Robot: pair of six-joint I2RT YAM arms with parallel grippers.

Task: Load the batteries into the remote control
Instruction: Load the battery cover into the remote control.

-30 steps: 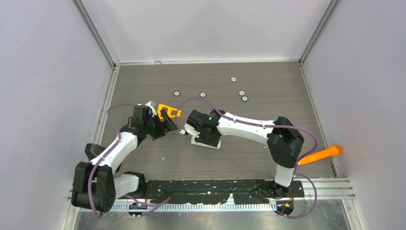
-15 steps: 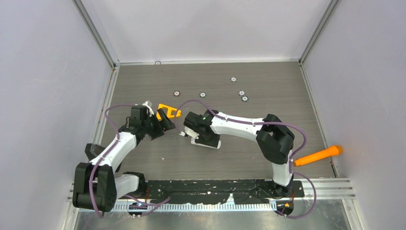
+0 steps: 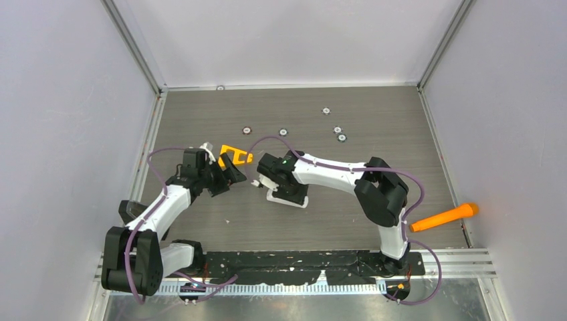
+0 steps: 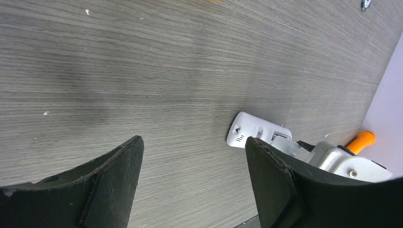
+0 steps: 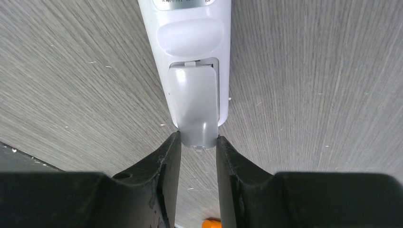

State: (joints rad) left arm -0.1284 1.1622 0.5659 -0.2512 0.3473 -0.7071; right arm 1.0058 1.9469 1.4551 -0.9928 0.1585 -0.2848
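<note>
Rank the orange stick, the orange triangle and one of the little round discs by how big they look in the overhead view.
1. Orange stick: clearly the largest and longest.
2. Orange triangle: mid-sized, though it is partly hidden from above, so its full outline is unsure.
3. Round disc: by far the smallest, little more than a dot.

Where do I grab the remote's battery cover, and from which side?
Pinch the cover by its protruding end, across its narrow width, approaching from above. It is lifted out of its recess, with its long sides exposed.
</note>
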